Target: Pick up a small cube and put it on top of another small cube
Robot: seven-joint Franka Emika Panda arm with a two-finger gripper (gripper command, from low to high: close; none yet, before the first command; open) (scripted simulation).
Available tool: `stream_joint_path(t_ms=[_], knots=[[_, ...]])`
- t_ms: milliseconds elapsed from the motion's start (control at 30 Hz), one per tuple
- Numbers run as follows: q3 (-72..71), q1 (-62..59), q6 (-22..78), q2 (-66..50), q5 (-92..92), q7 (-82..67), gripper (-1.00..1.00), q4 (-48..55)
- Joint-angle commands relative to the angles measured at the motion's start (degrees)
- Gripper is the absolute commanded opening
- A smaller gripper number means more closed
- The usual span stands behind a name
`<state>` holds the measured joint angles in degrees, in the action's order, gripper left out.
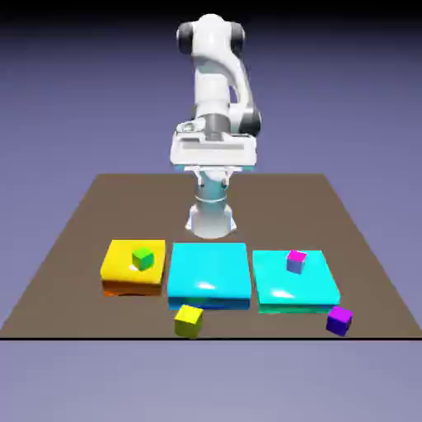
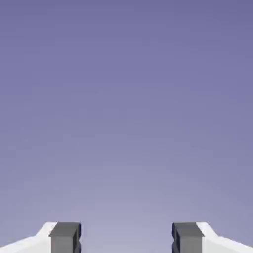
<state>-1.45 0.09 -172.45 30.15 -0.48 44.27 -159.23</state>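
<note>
The white two-finger gripper (image 1: 213, 175) hangs with its fingers wide apart and nothing between them — the small purple cube (image 1: 339, 321) sits on the brown table (image 1: 132, 208), near its front edge at the exterior view's right.

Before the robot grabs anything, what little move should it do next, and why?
Probably reach forward and down toward the small purple cube: the pincer is open with nothing in it, and that cube sits on the table, off the flat blocks.
</note>
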Motion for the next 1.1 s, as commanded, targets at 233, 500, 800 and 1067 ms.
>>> stream_joint_path(t_ms=[233,500,800,1067], knots=[[-9.63,-4.00,10.30,-16.61,-3.21,12.00,0.00,11.76],[-19.25,-7.99,20.60,-33.23,-6.42,24.00,0.00,23.52],[-30.08,-12.49,32.19,-51.91,-10.03,37.50,0.00,36.75],[-39.70,-16.48,42.49,-68.53,-13.24,49.50,0.00,48.51]])
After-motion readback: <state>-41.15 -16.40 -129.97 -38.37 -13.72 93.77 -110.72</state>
